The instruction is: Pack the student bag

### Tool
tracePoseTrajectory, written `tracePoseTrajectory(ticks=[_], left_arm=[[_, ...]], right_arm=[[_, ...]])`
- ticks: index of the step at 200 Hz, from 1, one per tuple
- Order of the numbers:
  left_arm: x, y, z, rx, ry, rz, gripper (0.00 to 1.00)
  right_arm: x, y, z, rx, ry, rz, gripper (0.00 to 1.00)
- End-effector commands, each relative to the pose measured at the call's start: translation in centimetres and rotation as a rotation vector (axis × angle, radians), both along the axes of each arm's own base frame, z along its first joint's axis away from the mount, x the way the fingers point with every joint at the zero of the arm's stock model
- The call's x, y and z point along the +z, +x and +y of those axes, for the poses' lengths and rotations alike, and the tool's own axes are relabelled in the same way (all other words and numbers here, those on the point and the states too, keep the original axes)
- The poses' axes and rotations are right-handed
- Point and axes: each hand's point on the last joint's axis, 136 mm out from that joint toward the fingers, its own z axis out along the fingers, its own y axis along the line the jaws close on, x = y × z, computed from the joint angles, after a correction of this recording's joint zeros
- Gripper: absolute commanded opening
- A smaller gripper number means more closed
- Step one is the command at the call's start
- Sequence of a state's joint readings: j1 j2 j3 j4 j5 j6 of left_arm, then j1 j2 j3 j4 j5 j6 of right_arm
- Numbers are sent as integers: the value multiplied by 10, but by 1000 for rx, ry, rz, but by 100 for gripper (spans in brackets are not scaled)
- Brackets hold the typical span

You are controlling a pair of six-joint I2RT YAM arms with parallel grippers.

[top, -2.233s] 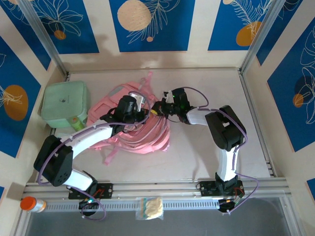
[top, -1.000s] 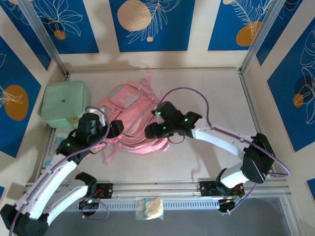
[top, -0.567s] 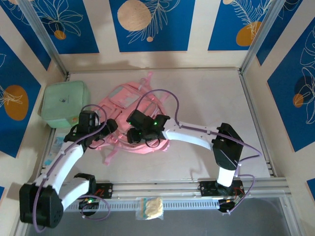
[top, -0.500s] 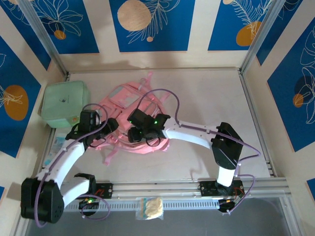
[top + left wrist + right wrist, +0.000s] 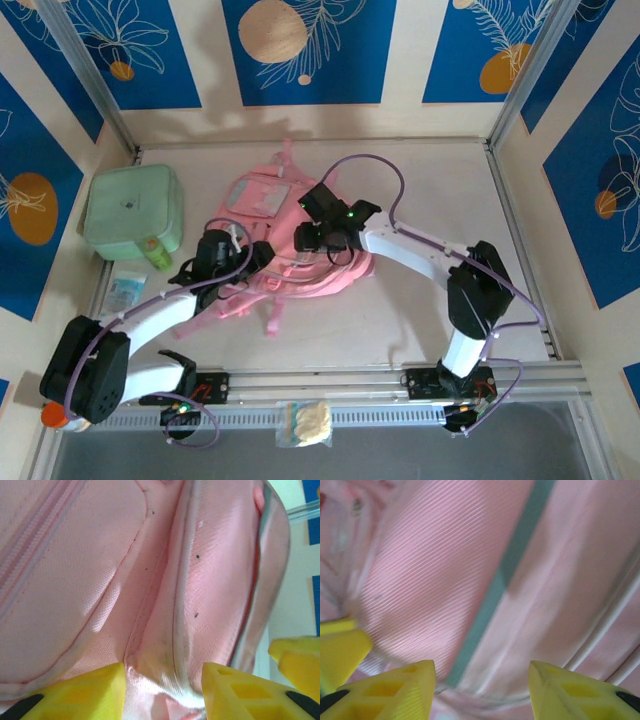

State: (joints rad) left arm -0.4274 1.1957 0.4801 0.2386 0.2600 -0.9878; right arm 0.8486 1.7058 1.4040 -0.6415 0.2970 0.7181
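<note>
Top external: left gripper (image 5: 252, 258) and right gripper (image 5: 306, 238) down on student bag (image 5: 258, 195)

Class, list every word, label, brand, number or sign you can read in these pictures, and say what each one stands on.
No text here can be read.
On the mint-green case: a small dark mark on the lid, too small to read.
On the pale blue packet: any print is too small to read.
On the student bag: no lettering on the pink fabric seen up close.
</note>
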Motion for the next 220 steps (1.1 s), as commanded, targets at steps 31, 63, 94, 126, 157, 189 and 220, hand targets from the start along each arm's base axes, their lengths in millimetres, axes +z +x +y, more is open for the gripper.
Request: tracePoseTrajectory(ticks=[31, 63, 94, 126, 157, 189, 220], left_arm=[[0, 4, 17, 100, 34, 3, 41], [-8, 2, 21, 125, 43, 20, 39], [-19, 0, 29, 158, 80, 51, 38], [-39, -4, 38, 194, 117, 100, 39], [-55, -5, 46, 224, 164, 125, 42], [-59, -5, 48, 229, 180, 135, 42], [-59, -6, 49, 228, 186, 130, 42]], right_arm=[[-35, -55, 19, 3, -95, 81, 49], [-37, -42, 21, -119, -185, 54, 49], [-47, -29, 27, -186, -194, 54, 49], [-50, -18, 23, -279, -250, 18, 48], [-58, -17, 18, -310, -299, 10, 45], [-57, -32, -11, -342, -367, 5, 39], [-62, -37, 5, -276, -306, 31, 35]])
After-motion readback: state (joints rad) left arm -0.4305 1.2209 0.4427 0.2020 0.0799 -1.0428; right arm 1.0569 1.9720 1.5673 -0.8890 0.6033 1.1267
